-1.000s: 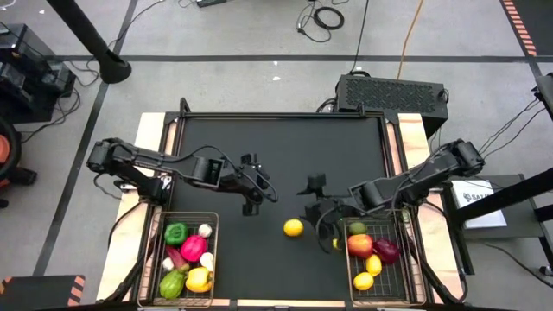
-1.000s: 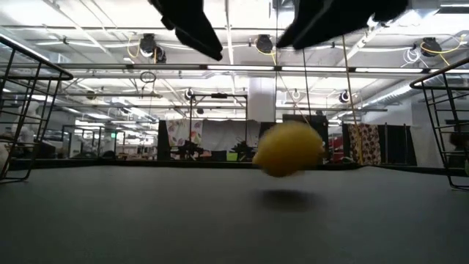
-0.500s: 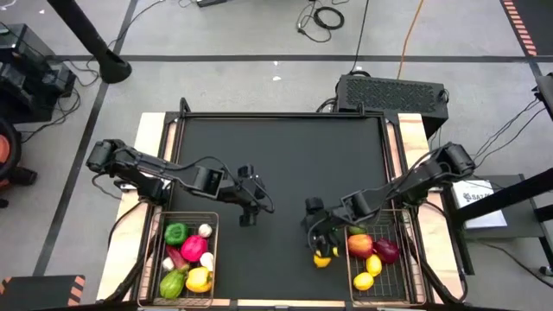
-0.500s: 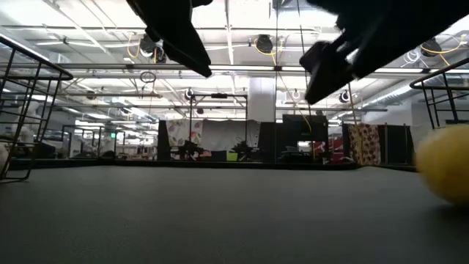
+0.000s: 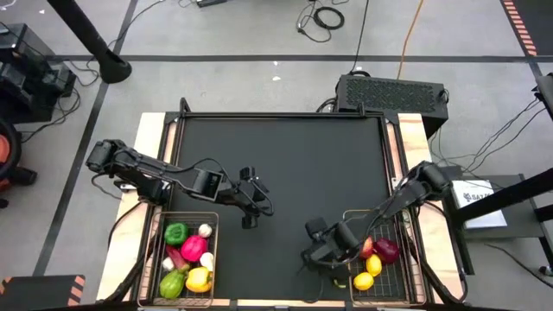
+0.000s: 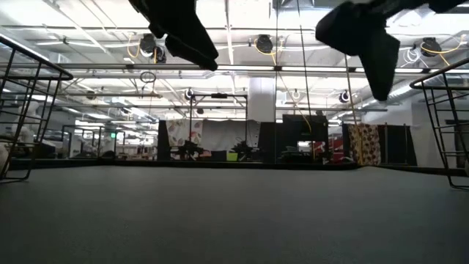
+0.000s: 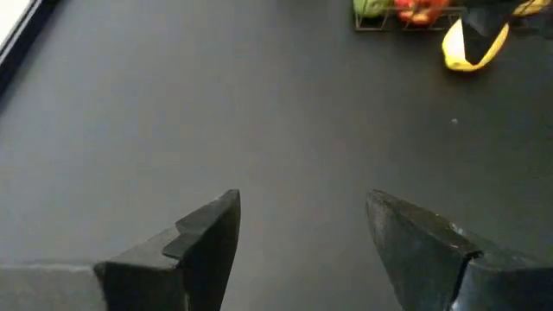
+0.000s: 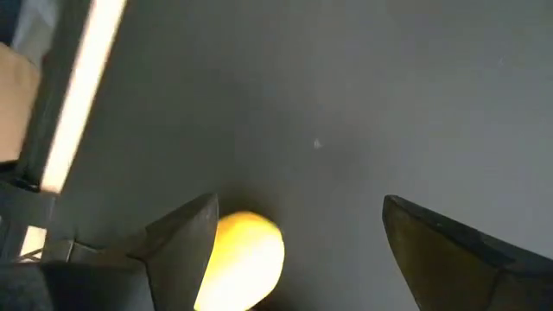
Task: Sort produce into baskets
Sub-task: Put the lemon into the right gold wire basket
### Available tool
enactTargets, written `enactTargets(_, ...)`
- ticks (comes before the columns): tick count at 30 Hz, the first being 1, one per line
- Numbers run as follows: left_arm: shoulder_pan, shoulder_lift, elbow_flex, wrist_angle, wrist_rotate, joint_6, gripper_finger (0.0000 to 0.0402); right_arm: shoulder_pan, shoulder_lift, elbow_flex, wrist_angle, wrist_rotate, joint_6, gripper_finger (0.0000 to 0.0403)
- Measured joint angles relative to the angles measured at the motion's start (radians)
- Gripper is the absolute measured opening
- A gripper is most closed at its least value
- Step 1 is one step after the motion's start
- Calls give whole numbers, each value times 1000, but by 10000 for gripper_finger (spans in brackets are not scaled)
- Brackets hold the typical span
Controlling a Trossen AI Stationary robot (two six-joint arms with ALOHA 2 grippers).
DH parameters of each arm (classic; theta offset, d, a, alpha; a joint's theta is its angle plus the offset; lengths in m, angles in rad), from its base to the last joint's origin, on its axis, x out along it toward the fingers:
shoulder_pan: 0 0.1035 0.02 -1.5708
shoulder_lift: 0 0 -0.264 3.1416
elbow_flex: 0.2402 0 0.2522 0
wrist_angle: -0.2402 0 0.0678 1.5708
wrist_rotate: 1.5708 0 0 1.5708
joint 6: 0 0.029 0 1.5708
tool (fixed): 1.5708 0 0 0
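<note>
The lemon [image 8: 244,263] sits low on the table near its front edge, just beside the right basket [image 5: 406,285], and only part of it shows: in the right wrist view it peeks out beside one finger, cut off at the frame, so its long axis and the way it points cannot be told. From above it is a small yellow patch [image 5: 338,281] under the right gripper [image 5: 318,244], which hovers there with fingers spread wide and grasping nothing. The left wrist view catches the lemon far off, half covered by that dark gripper. The left gripper [image 5: 249,200] hangs over bare mat near the left basket [image 5: 212,259], fingers apart and empty. In the left basket lie a green pepper [image 5: 175,233], a garlic bulb [image 5: 205,230], a pink pepper [image 5: 193,248] and a yellow pepper [image 5: 198,279], plus more greens. The right basket holds an apple [image 5: 386,250] and two more lemons [image 5: 364,281], its back half hidden under the arm. The low view shows only both grippers at its top edge.
</note>
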Motion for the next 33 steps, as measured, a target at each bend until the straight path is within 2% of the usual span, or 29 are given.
enactTargets(12, -13, 0, 0, -11, -20, -51, 256, -20, 258, 288, -308, -58, 181, 318)
enactTargets(18, -28, 0, 0, -18, -20, -49, 256, -35, 396, 424, -471, -129, 215, 318)
enactTargets(25, -33, 0, 0, -24, -14, -17, 256, -36, 489, 446, -556, -205, 221, 318)
enactTargets(33, -33, 0, 0, -34, -11, 14, 256, -37, 510, 426, -575, -264, 213, 318)
